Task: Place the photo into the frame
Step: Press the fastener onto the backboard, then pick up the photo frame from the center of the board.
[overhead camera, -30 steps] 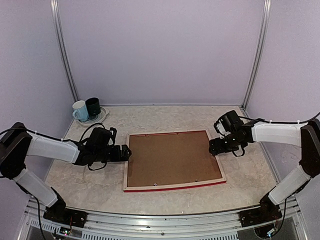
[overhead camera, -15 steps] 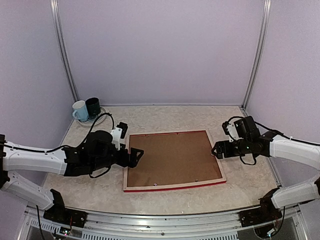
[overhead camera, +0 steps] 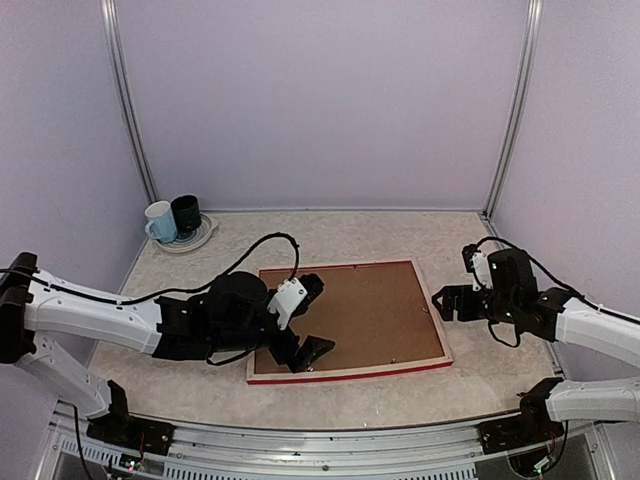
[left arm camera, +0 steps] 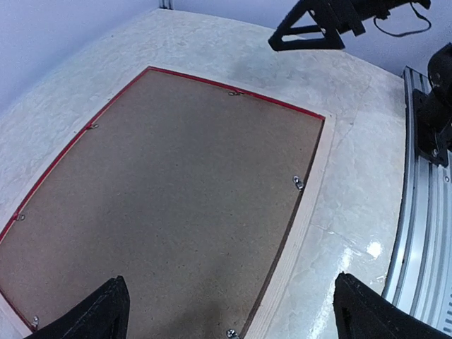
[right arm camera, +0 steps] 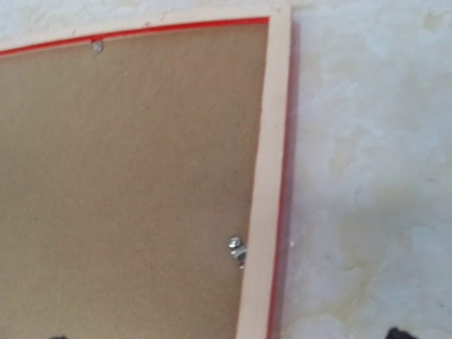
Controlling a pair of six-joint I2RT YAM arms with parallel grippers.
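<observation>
The frame lies face down in the middle of the table, pale wood back up, red showing along its edges. The brown backing board fills it, with small metal clips at the rim. The photo is not in view. My left gripper hovers open and empty above the frame's near left part. In the left wrist view its jaws straddle the frame's near edge. My right gripper is open and empty just off the frame's right edge. Only its fingertips show in its wrist view.
A light blue mug and a dark mug stand on a plate at the back left corner. An aluminium rail runs along the table's near edge. Lilac walls close in the back and sides.
My left arm has swung right and forward, from beside the frame's left edge to above its near left part, with jaws opened wide. My right arm has drawn back to the right and risen.
</observation>
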